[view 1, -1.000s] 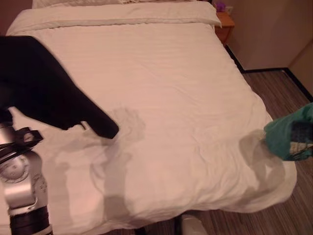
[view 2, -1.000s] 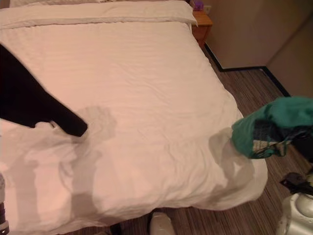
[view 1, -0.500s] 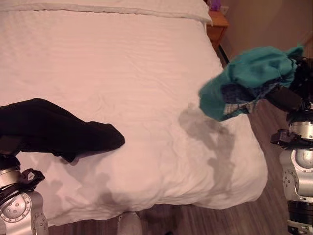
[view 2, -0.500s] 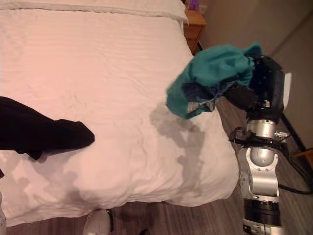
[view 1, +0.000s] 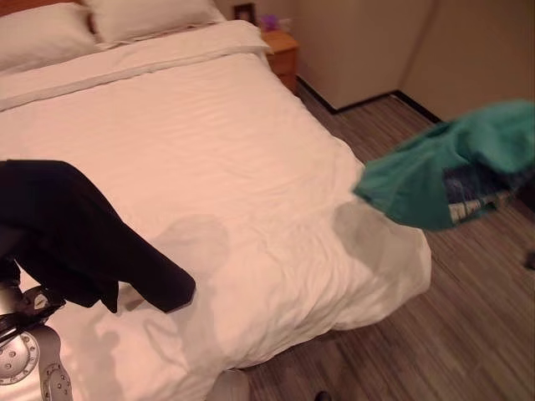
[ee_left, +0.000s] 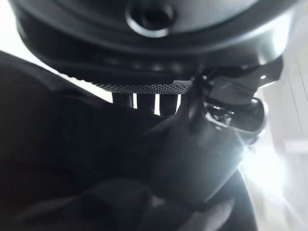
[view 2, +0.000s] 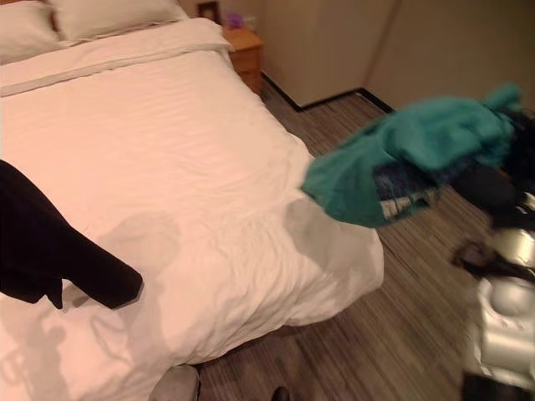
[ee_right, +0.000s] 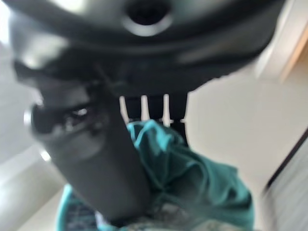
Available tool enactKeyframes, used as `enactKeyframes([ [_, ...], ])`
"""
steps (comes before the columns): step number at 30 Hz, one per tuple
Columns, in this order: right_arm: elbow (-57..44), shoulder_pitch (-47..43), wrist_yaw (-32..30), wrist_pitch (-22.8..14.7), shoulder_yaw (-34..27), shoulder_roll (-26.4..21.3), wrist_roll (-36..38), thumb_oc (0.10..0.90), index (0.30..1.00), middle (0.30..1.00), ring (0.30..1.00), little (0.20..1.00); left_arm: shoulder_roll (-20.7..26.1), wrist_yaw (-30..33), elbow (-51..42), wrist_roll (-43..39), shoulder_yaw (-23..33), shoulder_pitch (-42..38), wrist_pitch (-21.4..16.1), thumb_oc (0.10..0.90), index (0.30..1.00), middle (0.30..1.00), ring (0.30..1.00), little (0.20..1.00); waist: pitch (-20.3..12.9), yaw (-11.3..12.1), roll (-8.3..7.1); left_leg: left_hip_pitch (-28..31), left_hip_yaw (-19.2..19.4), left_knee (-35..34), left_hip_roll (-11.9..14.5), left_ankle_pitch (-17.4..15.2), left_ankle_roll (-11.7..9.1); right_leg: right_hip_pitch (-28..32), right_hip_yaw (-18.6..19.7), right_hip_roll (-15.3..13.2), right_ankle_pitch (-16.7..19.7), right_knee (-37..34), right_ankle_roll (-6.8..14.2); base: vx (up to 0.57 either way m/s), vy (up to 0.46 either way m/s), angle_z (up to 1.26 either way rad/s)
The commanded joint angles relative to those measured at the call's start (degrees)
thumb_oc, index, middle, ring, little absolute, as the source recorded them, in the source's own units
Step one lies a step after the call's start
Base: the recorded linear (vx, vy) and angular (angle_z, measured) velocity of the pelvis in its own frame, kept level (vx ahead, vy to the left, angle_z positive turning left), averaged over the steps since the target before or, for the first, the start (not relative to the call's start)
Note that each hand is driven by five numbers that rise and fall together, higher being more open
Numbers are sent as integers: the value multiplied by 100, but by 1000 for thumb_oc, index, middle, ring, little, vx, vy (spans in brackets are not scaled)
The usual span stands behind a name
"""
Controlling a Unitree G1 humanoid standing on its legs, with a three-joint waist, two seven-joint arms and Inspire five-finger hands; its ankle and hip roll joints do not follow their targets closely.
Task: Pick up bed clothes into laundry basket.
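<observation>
A black garment (view 1: 75, 234) hangs over the near left part of the white bed (view 1: 217, 142). In the left wrist view my left hand (ee_left: 207, 144) has its thumb and fingers curled into this black cloth (ee_left: 57, 159). A teal garment (view 2: 401, 154) with a patterned dark piece inside it is held up off the bed's right side, above the floor. My right hand (view 2: 501, 180) is shut on it, and in the right wrist view its thumb (ee_right: 96, 159) presses into the teal cloth (ee_right: 192, 178).
Two white pillows (view 1: 142, 17) lie at the head of the bed. A wooden nightstand (view 1: 282, 50) stands beside it against the beige wall (view 1: 368, 42). Striped wood floor (view 1: 435, 334) runs along the bed's right side and foot.
The whole view has swung round. My right hand has carried the teal garment from over the bed's corner out above the floor. The black garment stays in my left hand.
</observation>
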Motion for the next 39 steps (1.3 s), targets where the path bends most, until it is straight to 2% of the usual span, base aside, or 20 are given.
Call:
enactKeyframes([
  [1, -188, -607, -199, -654, -112, -530, -76, 400, 300, 300, 300, 300, 663, 12, -538, 201, 331, -452, -713, 400, 300, 300, 300, 300, -673, -247, -5, 980, -263, 157, -139, 365, -17, -452, -320, 312, 215, -246, -6, -234, 115, -33],
  [2, -201, -551, -210, -647, -165, -472, -88, 400, 300, 300, 300, 300, 691, 47, -537, 220, 346, -508, -730, 400, 300, 300, 300, 300, -655, -340, 48, 1078, -318, 27, -151, 274, 12, -627, -228, 317, 323, -227, 25, -391, 169, -45],
  [3, -150, -493, -273, -601, -223, -439, -204, 400, 300, 300, 300, 300, 693, 86, -543, 252, 372, -566, -743, 400, 300, 300, 300, 300, -649, -429, 69, 1165, -358, -261, -203, -20, 158, -841, -111, 306, 459, -214, 86, -532, 207, -43],
  [4, -224, -466, -314, -604, -223, -344, -357, 400, 300, 300, 300, 300, 741, 127, -535, 262, 323, -709, -788, 400, 300, 300, 300, 300, -599, -578, 47, 1207, -266, -624, -387, -436, 345, -1193, 40, 168, 832, -233, 253, -562, 230, -30],
  [5, -242, -557, -327, -602, -110, -161, -365, 400, 300, 300, 300, 300, 785, 162, -508, 303, 232, -809, -792, 400, 300, 300, 300, 300, -587, -570, 2, 1197, -120, -850, -519, -659, 488, -1410, 127, 88, 965, -278, 390, -555, 237, -41],
  [7, -267, -780, -294, -582, 182, 90, -391, 400, 300, 300, 300, 300, 876, 181, -465, 395, 152, -918, -752, 400, 300, 300, 300, 300, -521, -495, -10, 1179, 46, -1095, -679, -614, 612, -1731, 89, -59, 1123, -328, 605, -405, 202, -88],
  [11, -321, -1052, -290, -517, 553, 313, -470, 400, 300, 300, 300, 300, 1070, 243, -419, 478, 65, -979, -739, 400, 300, 300, 300, 300, -315, -369, 11, 1095, 391, -1090, -649, -416, 637, -1802, -14, -185, 906, -57, 571, -385, 49, -79],
  [12, -373, -1223, -194, -537, 874, 529, -290, 400, 300, 300, 300, 300, 1162, 293, -402, 460, 29, -1024, -735, 400, 300, 300, 300, 300, -276, -171, 87, 911, 531, -1080, -564, -214, 727, -1451, -175, -267, 561, 861, 412, -430, 57, -76],
  [13, -408, -1316, -175, -546, 975, 608, -263, 400, 300, 300, 300, 300, 1154, 298, -417, 448, -4, -1038, -724, 400, 300, 300, 300, 300, -274, -124, 94, 878, 584, -1093, -541, -156, 793, -1387, -186, -278, 365, 1424, 357, -531, 71, -74],
  [15, -463, -1491, -77, -541, 1258, 706, -202, 400, 300, 300, 300, 300, 1096, 355, -389, 435, -40, -1073, -693, 400, 300, 300, 300, 300, -332, 15, 70, 705, 728, -1058, -510, 3, 892, -1108, -224, -256, -46, 2238, 287, -322, 11, -48],
  [17, -518, -1572, -15, -517, 1407, 798, -211, 400, 300, 300, 300, 300, 1044, 370, -423, 427, -14, -1022, -662, 400, 300, 300, 300, 300, -471, 237, -40, 542, 906, -1018, -535, 86, 926, -767, -330, -289, -282, 2464, 260, -234, -91, -35],
  [20, -518, -1699, -35, -518, 1588, 793, -198, 400, 300, 300, 300, 300, 1053, 395, -478, 456, 36, -859, -626, 400, 300, 300, 300, 300, -634, 629, -271, 245, 1147, -960, -502, 244, 864, -224, -622, -364, -324, 2160, 287, -249, -211, -66],
  [22, -480, -1803, -45, -498, 1750, 724, -211, 400, 300, 300, 300, 300, 1019, 359, -558, 411, 13, -752, -630, 400, 300, 300, 300, 300, -703, 914, -389, 18, 1290, -974, -398, 395, 752, 76, -771, -282, -795, 1381, 263, -282, -293, -43],
  [24, -445, -1750, 11, -454, 1761, 616, -138, 400, 300, 300, 300, 300, 953, 267, -574, 311, 64, -601, -608, 400, 300, 300, 300, 300, -739, 993, -456, -168, 1400, -1101, -210, 654, 526, 320, -794, -8, -894, 556, 156, -195, -332, -34],
  [26, -339, -1735, -47, -464, 1784, 477, -65, 400, 300, 300, 300, 300, 951, 219, -632, 318, 31, -579, -588, 400, 300, 300, 300, 300, -648, 1028, -487, -346, 1407, -1010, -79, 884, 368, 436, -779, 152, -862, 216, 49, -178, -271, -22],
  [27, -281, -1734, -52, -445, 1792, 418, -4, 400, 300, 300, 300, 300, 955, 188, -647, 328, 11, -579, -577, 400, 300, 300, 300, 300, -584, 1036, -491, -420, 1202, -861, -97, 863, 321, 488, -759, 218, -817, 106, -11, -163, -209, -15],
  [29, -298, -1776, -42, -501, 1812, 396, 171, 400, 300, 300, 300, 300, 960, 218, -621, 303, -14, -620, -616, 400, 300, 300, 300, 300, -447, 1103, -506, -501, 466, -439, -320, 717, 209, 459, -604, 205, -750, 38, -89, -167, -140, -13],
  [33, -252, -1696, -4, -527, 1702, 427, 307, 400, 300, 300, 300, 300, 961, 249, -590, 278, 6, -646, -600, 400, 300, 300, 300, 300, -480, 986, -500, -468, 169, -415, -405, 579, 160, 419, -708, 211, -597, -106, -64, -87, -29, -13],
  [36, -311, -1548, -123, -611, 1508, 514, 263, 400, 300, 300, 300, 300, 940, 304, -541, 315, 59, -566, -609, 400, 300, 300, 300, 300, -721, 812, -346, -58, 223, -1169, -403, 653, 316, 349, -745, 329, -525, -232, -67, -44, 98, 28],
  [39, -373, -1478, -75, -573, 1567, 776, 227, 400, 300, 300, 300, 300, 923, 305, -472, 237, -61, -677, -598, 400, 300, 300, 300, 300, -747, 705, -314, 78, 235, -1276, -455, 651, 361, 361, -695, 302, -476, -233, -56, -49, 93, 13],
])
